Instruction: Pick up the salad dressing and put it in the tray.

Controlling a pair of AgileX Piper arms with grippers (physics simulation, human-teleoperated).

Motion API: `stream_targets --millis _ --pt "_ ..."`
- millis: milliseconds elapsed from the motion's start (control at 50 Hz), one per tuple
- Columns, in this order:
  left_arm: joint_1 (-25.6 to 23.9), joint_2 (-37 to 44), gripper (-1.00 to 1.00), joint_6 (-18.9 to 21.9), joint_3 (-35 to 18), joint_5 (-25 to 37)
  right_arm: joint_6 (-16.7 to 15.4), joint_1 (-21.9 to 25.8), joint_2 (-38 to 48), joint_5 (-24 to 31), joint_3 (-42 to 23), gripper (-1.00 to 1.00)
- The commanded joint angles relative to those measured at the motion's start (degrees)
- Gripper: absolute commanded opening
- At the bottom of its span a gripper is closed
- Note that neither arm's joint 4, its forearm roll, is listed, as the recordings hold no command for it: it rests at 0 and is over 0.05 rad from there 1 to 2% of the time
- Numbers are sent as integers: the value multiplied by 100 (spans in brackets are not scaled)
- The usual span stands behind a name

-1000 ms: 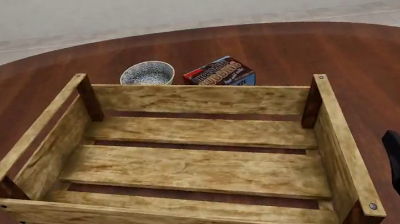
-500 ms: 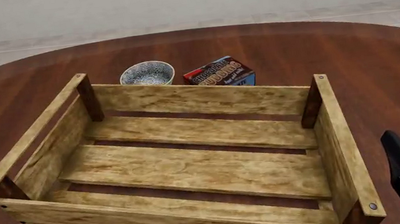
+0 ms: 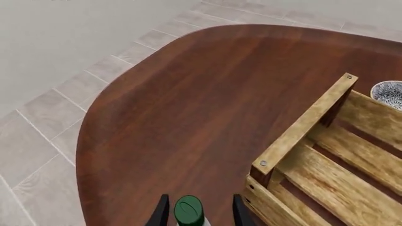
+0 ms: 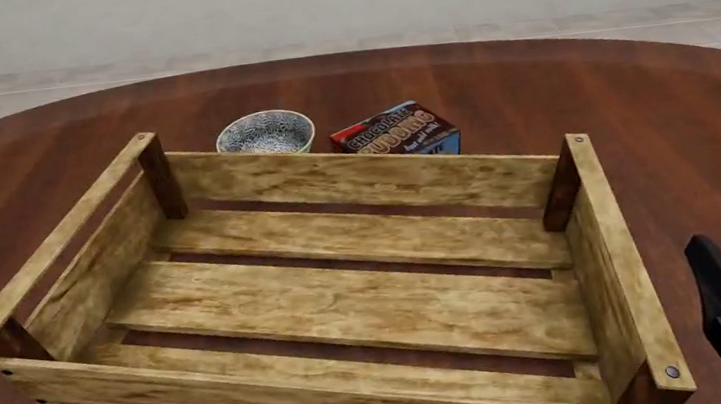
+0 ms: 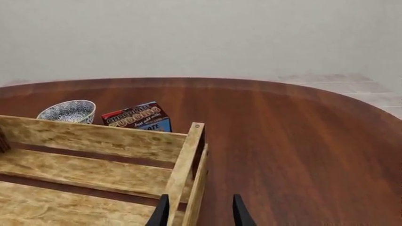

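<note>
The large light-wood slatted crate (image 4: 343, 294) with dark brown corner posts sits on the glossy reddish-brown table (image 4: 564, 90), its rough-grained boards bare. Behind it stand a patterned blue-white bowl (image 4: 265, 132) and a dark pudding box (image 4: 396, 131). Outside the crate's left end, the left gripper (image 3: 197, 214) is open around the white dressing bottle's round green cap (image 3: 188, 210). The right gripper (image 5: 197, 212) is parted, holding nothing, outside the crate's right wall.

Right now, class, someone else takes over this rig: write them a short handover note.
Left gripper: fingers either side of the dressing; not yet closed, out of the front view.
Right gripper: open, empty, outside the tray's right wall.
Tray holds nothing. Bowl and pudding box sit behind it.
Done: left gripper is at the bottle.
Left: close the grip, lift, carry over the wall, release inside.
</note>
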Motion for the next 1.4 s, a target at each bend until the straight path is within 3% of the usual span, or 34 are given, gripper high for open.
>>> stream_targets --millis 20,880,1400 --pt "217 174 100 26 123 -348 -15 -18 -50 60 0 100" --pt "545 1330 100 -136 1013 -1878 -15 -111 -144 185 0 100" --pt "732 1901 100 3 1422 -2584 -25 -139 -134 173 -1 100"
